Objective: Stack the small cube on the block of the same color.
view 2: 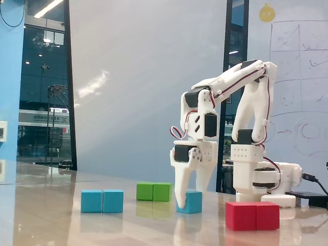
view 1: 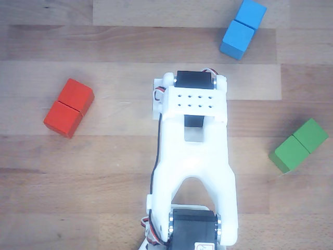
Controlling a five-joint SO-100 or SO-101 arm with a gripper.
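Gripper down at table, fingers nearly closed around small cube, which tilts slightly, between green block and red block. Blue block sits well left, apart.

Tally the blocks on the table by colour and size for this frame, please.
Blue double block: 1
Blue small cube, between the claw's fingers: 1
Green double block: 1
Red double block: 1
Total: 4 pieces
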